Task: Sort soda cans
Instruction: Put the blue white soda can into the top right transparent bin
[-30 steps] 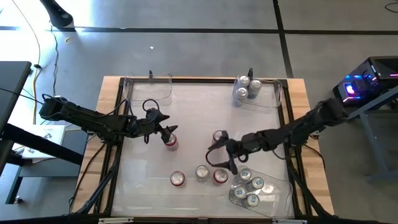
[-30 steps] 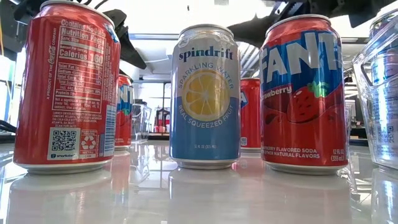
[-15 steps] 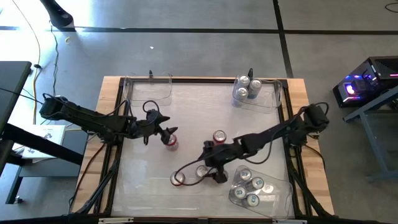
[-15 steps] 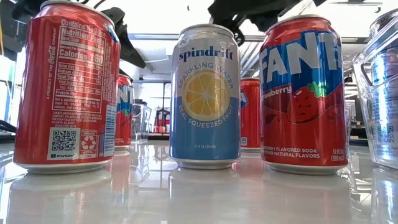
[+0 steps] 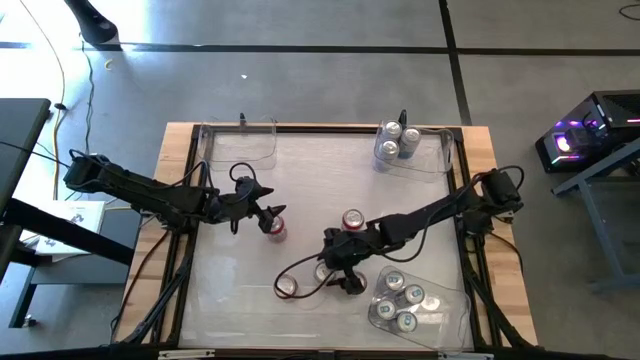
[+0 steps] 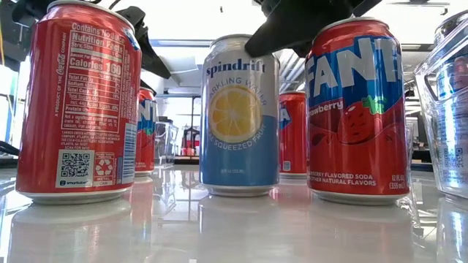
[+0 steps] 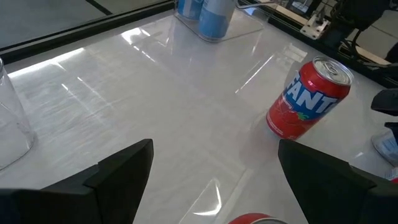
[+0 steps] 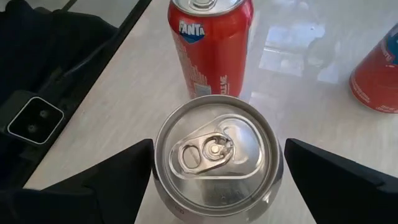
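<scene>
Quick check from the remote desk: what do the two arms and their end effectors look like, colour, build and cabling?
Both arms are black, slim and jointed. The left arm has dark cables looping near its wrist; the right arm trails a thin dark cable across the white table. Each end effector, left and right, ends in two flat, matte black, wedge-shaped fingers. No markings are visible.

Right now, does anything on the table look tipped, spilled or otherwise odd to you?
Nothing stands out: the loose soda cans stand upright, and the open right gripper straddles the Spindrift can.
</scene>
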